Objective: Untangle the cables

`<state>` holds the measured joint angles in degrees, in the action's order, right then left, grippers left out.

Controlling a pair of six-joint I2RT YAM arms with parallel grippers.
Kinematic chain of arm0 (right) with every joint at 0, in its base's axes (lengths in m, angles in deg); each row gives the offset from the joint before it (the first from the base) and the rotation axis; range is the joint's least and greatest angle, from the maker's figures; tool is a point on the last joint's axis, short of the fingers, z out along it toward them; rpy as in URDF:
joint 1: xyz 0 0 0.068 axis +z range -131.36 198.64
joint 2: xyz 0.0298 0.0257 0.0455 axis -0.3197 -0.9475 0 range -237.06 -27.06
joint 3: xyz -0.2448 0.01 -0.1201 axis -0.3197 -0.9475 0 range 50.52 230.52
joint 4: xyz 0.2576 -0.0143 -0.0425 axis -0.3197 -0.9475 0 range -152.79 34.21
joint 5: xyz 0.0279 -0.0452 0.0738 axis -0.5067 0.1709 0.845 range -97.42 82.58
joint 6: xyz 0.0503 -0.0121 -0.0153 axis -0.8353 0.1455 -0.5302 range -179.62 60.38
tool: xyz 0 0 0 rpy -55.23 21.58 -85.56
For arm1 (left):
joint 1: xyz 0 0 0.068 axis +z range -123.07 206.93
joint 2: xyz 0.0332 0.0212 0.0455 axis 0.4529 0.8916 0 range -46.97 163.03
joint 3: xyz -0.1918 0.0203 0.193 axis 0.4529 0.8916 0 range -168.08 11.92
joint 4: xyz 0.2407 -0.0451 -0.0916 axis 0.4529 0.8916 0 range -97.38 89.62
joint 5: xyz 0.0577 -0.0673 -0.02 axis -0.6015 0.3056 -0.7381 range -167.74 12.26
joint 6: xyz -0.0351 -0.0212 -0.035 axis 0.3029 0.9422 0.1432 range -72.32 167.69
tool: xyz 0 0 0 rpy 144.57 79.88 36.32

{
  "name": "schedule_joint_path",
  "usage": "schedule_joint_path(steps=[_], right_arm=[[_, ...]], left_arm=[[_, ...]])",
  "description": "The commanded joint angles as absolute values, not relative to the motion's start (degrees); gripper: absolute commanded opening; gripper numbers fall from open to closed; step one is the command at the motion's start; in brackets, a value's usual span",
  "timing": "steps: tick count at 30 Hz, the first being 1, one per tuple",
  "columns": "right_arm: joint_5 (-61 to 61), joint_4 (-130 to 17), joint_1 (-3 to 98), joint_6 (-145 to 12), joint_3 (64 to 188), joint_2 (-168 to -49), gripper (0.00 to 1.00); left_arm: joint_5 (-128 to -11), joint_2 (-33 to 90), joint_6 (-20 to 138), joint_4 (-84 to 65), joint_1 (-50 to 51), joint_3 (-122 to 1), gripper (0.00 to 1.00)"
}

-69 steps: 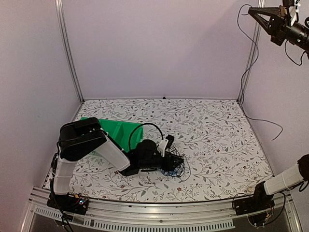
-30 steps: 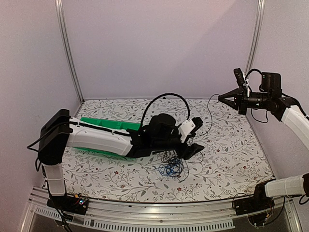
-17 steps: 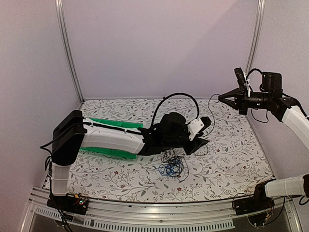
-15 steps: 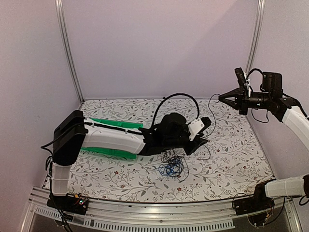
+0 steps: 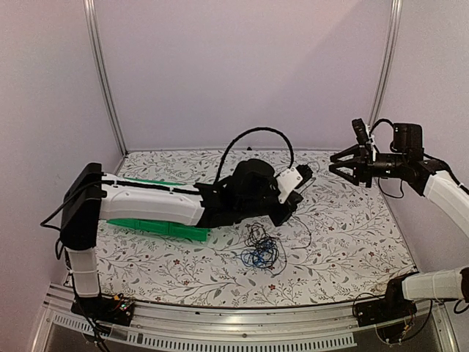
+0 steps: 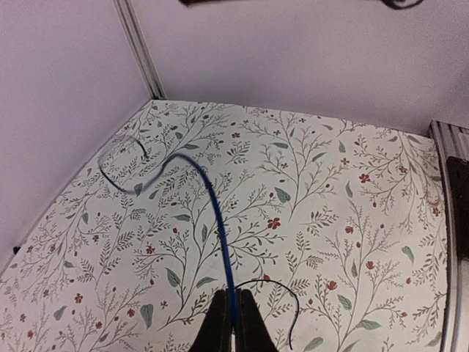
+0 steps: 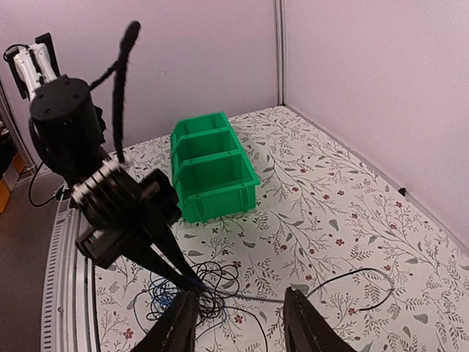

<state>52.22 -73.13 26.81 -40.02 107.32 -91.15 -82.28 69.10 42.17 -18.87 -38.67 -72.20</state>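
The cables lie in a small blue and black snarl [image 5: 260, 251] [image 7: 209, 277] on the flowered table, in front of the left arm. My left gripper [image 5: 297, 198] [image 6: 234, 330] is shut on one blue cable [image 6: 217, 213], which arcs away from its tips over the table. A thin black cable loop [image 6: 272, 282] lies just beside those tips. In the right wrist view the left gripper [image 7: 187, 277] points down at the snarl. My right gripper [image 5: 338, 163] [image 7: 238, 330] hangs open in the air at the right, with nothing between its fingers. The cable [image 7: 352, 277] from the left gripper hangs near it.
A green bin [image 5: 165, 230] [image 7: 212, 172] with several compartments sits at the left, partly hidden by the left arm. The arm's thick black hose [image 5: 249, 136] arches above it. Metal posts [image 5: 381, 73] and purple walls close in the back and sides.
The left gripper has shut on the blue cable and lifted well up. The right gripper has opened, let go of the black cable and dropped a long way.
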Motion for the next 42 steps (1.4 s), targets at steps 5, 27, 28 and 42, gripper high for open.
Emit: schedule_joint_path(steps=[5, 27, 28, 42], right_arm=[[50.0, -69.4, 26.3, -39.2, 101.2, -89.8, 0.58], [48.1, -72.0, 26.3, -33.7, 100.6, -93.3, 0.59], [48.1, -72.0, 26.4, -33.6, 100.6, -93.4, 0.59], [46.9, -73.2, 26.3, -31.7, 100.7, -94.8, 0.59]], left_arm=[[-92.7, 48.6, 45.4, 6.7, -35.1, -74.8, 0.0], [-106.3, 12.0, 56.0, 34.7, -6.0, -57.8, 0.0], [-106.3, 11.8, 55.9, 34.6, -4.5, -56.4, 0.0], [-96.2, 12.1, 49.9, 26.1, 16.4, -47.5, 0.0]])
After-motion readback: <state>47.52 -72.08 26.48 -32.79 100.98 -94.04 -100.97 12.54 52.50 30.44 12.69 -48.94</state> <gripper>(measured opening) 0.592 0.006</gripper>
